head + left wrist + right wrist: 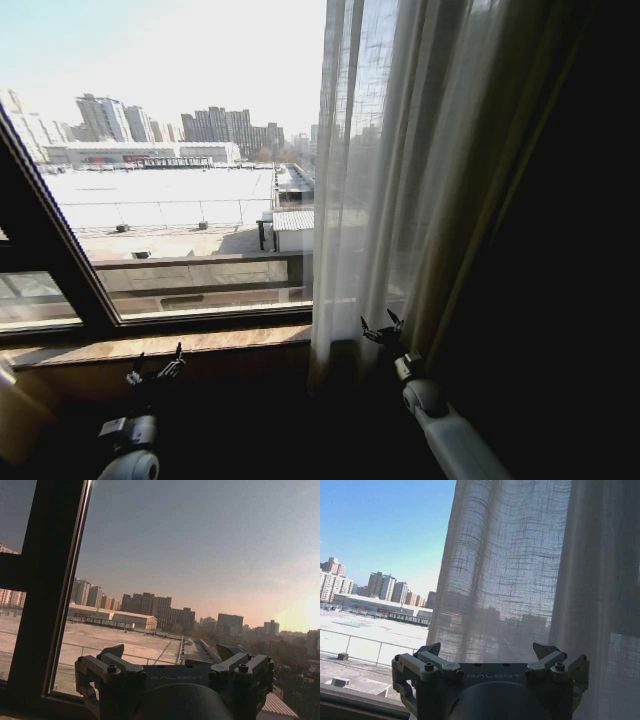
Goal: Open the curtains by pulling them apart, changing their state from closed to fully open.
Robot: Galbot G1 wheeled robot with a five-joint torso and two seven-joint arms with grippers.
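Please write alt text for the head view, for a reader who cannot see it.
A sheer white curtain hangs gathered right of a bare window showing rooftops and distant towers, with a dark drape beside it. The right gripper, open, sits at the curtain's lower edge; the left gripper, open, is low by the wooden sill.

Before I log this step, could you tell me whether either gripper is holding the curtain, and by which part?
Nothing is held. The right gripper is open just in front of the sheer curtain, near its lower part; the left gripper is open by the window sill.
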